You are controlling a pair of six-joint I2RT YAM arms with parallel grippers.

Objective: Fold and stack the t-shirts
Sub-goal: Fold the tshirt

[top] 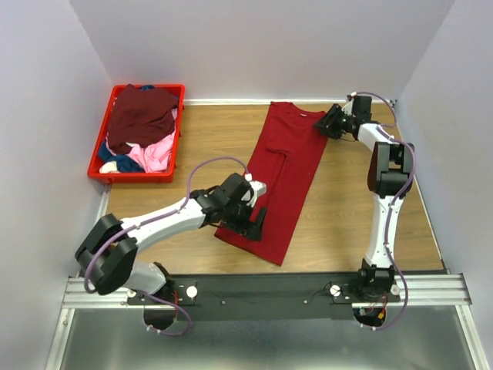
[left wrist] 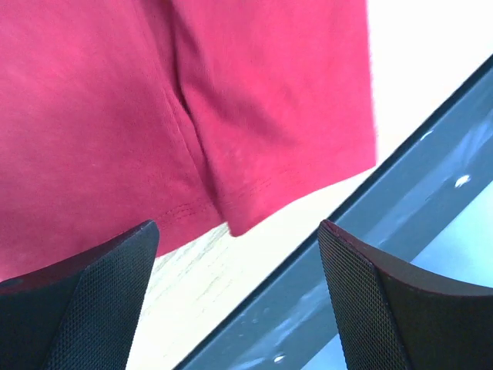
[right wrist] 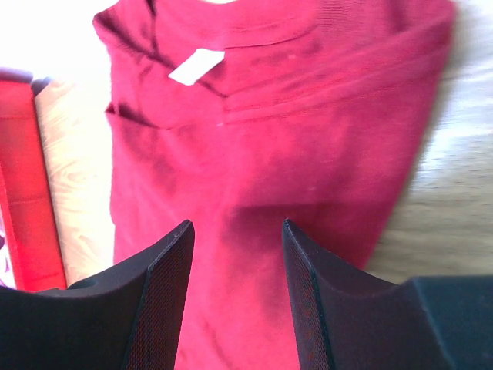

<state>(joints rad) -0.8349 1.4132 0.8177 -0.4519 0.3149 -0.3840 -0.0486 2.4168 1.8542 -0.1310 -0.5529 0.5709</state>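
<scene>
Two spread, empty tools are hanging over the soft bright red t-shirt [top: 286, 166] on the wooden tabletop [top: 350, 208]: left tool [top: 255, 221] at hem, right tool [top: 326, 123] at collar. We are risking pinching one layer, spoiling the fold.

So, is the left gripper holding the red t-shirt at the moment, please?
No, the left gripper is open and empty, just off the hem of the red t-shirt.

From high at the near side, the top camera faces down over the whole table [top: 347, 208], crate [top: 131, 177] far left. Each wrist camera hangs close over the red shirt [top: 285, 169] all three share: left at its near hem [left wrist: 185, 210], right at its far collar [right wrist: 262, 32].
</scene>
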